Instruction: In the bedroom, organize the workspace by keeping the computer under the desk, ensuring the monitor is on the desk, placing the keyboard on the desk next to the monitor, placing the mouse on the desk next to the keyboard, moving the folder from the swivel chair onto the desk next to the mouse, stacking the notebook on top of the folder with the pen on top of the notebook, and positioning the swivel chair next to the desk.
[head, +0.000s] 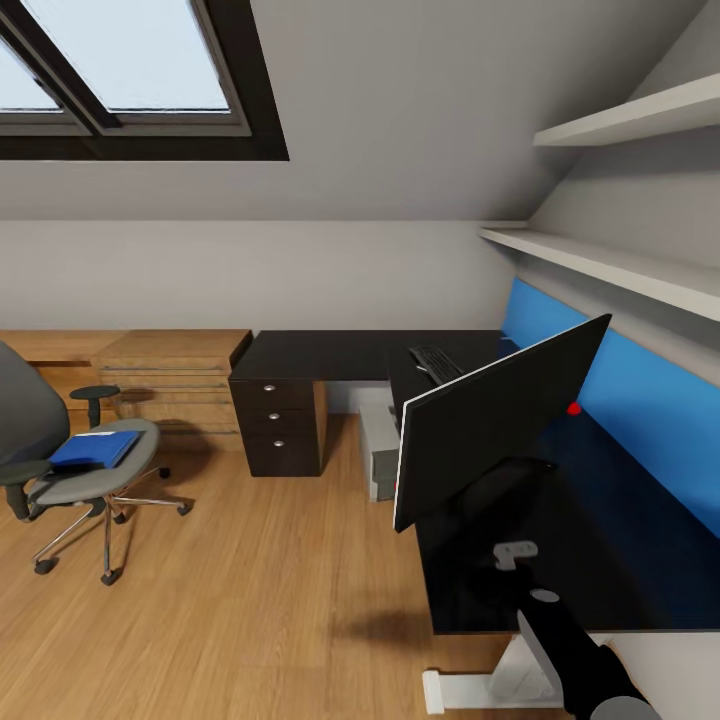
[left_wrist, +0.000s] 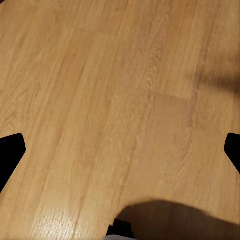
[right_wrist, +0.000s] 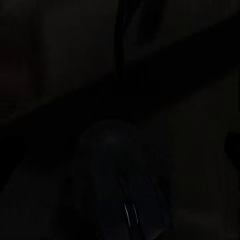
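The monitor (head: 497, 425) stands on the black desk (head: 330, 353), on its near wing, in front of the blue back panel. Behind it the keyboard (head: 436, 362) lies on the desk top. The grey computer (head: 380, 458) sits on the floor under the desk. At the left is the swivel chair (head: 60, 480), with the blue folder (head: 95, 449) on its seat. My right arm (head: 560, 630) reaches over the desk toward the monitor's foot. In the dark right wrist view the mouse (right_wrist: 125, 192) lies just below my right gripper (right_wrist: 120, 150), with nothing between its spread fingers. My left gripper (left_wrist: 120, 150) hangs open over bare floor.
A light-wood dresser (head: 170, 375) stands against the far wall beside the desk's dark drawers (head: 278, 425). White shelves (head: 610, 265) run above the desk at the right. A skylight (head: 120, 70) is set in the sloped ceiling. Wood floor (head: 250, 590) lies open between chair and desk.
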